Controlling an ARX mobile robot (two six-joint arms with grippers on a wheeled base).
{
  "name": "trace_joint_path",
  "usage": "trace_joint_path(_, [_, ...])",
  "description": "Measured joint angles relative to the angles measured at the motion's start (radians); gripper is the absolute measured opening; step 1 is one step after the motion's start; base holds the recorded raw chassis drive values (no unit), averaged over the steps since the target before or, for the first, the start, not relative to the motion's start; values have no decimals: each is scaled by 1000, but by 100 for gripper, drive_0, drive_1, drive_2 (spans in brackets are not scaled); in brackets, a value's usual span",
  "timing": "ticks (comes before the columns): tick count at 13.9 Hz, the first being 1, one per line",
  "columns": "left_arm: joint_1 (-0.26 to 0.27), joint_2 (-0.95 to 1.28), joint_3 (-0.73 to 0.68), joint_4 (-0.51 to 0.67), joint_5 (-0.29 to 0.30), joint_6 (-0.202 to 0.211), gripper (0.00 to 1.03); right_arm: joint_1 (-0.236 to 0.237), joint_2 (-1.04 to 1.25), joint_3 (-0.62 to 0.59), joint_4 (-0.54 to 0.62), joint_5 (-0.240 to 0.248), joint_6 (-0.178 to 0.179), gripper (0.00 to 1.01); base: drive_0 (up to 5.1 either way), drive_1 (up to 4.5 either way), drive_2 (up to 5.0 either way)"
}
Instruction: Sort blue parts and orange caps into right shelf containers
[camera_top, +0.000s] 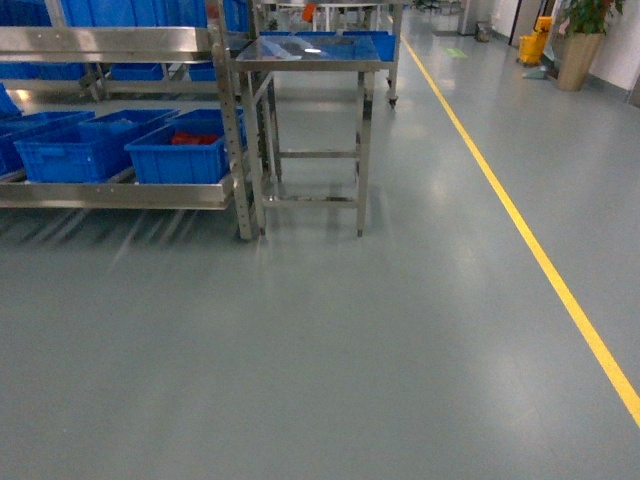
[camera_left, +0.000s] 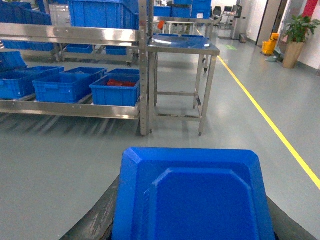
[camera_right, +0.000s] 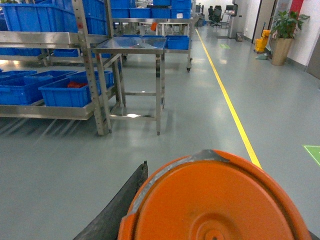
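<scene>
A blue part (camera_left: 192, 200), a flat plastic piece with bevelled corners, fills the bottom of the left wrist view. My left gripper (camera_left: 192, 222) is shut on it, with dark fingers (camera_left: 97, 220) at both of its sides. A round orange cap (camera_right: 215, 205) with raised rings fills the bottom of the right wrist view. My right gripper (camera_right: 215, 220) is shut on it, and only its left finger (camera_right: 117, 202) shows clearly. Blue crates (camera_top: 180, 152) stand on the low shelf (camera_top: 120, 192) ahead on the left. Neither gripper shows in the head view.
A steel table (camera_top: 310, 60) on thin legs stands just right of the shelf post (camera_top: 232, 120). One crate holds red pieces (camera_top: 195, 139). A yellow floor line (camera_top: 530, 245) runs along the right. A potted plant (camera_top: 582, 45) stands far right.
</scene>
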Motion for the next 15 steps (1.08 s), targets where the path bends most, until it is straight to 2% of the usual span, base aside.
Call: trace_joint_path(15, [0,0,0,-2,-1,0,41,0,0,0,1,0,0,42,-1,432,-434])
